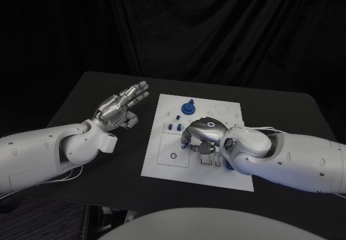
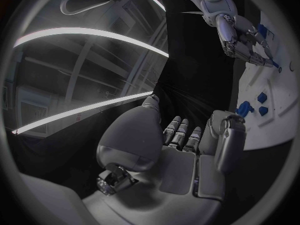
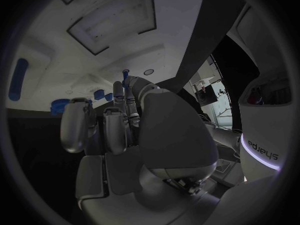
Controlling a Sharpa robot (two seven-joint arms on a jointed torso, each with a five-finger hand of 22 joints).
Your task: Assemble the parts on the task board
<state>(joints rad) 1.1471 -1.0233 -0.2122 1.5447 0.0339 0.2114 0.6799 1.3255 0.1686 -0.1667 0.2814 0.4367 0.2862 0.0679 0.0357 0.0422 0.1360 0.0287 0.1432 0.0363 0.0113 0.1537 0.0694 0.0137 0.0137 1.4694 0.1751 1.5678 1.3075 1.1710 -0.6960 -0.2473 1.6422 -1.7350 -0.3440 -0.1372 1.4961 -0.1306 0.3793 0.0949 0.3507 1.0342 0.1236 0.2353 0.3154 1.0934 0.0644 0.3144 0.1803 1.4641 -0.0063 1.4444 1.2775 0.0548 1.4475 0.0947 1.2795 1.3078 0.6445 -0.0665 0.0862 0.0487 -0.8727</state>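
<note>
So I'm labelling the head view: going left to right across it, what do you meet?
Left hand → bare table → task board's left edge → round blue part → right hand over the board.

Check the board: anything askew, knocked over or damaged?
Nothing stands out. The task board lies flat on the table, with blue parts on it. The right hand is down over the board's middle, a small blue piece at its fingertips; the left hand hovers beside the board, holding nothing.

Black table [image 1: 108, 165], dark curtain [image 1: 216, 40] behind, dim room
</note>
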